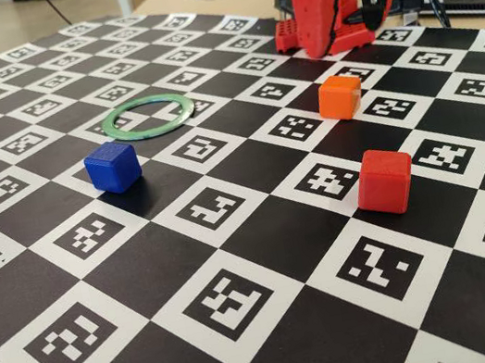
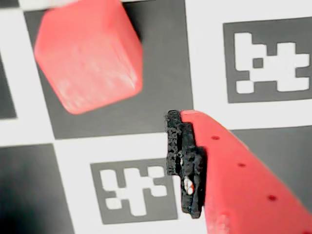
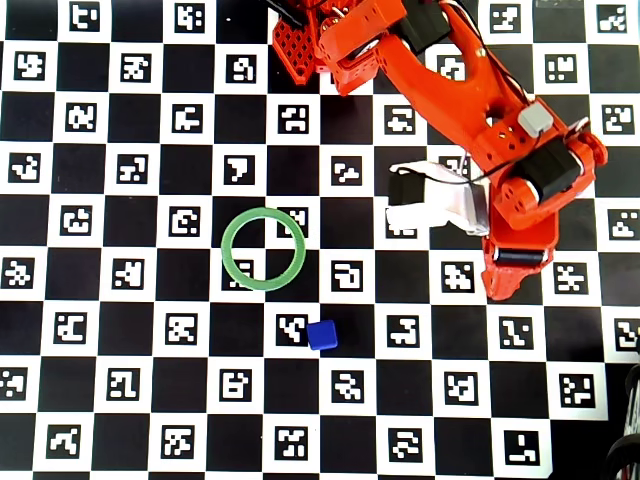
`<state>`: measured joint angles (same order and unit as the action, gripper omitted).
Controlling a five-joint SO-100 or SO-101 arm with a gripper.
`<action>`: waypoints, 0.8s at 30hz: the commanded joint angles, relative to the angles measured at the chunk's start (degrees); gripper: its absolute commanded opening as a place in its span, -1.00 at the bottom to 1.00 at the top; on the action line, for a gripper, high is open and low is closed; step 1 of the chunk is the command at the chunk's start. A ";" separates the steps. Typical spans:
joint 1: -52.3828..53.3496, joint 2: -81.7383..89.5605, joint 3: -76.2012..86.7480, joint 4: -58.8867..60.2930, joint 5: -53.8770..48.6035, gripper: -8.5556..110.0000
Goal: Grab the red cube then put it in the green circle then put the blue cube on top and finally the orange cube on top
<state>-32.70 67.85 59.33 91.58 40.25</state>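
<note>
Nearest me in the fixed view, the red cube (image 1: 384, 180) sits on the checkered desk (image 1: 250, 331), with the blue cube (image 1: 113, 167) at left. Beyond, the orange cube (image 1: 339, 97) rests alone; the green circle (image 1: 149, 116) lies empty. In the wrist view I see one finger (image 2: 187, 163) beside the red cube (image 2: 87, 56); whether the jaws are apart I cannot tell.

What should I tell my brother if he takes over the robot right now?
Tool: holds nothing. Only one finger shows in the wrist view, so I cannot tell if it is open or shut. It is close to the red cube.
Ring: empty.
In the fixed view, the blue cube sits just in front of the ring, and the orange cube sits to its right.
Done: nothing yet.
Left: red into ring, blue on top, then orange.
</note>
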 commanded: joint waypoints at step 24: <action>-3.60 -7.82 9.05 -18.02 -2.29 -0.24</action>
<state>-36.30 58.89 69.08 74.36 38.58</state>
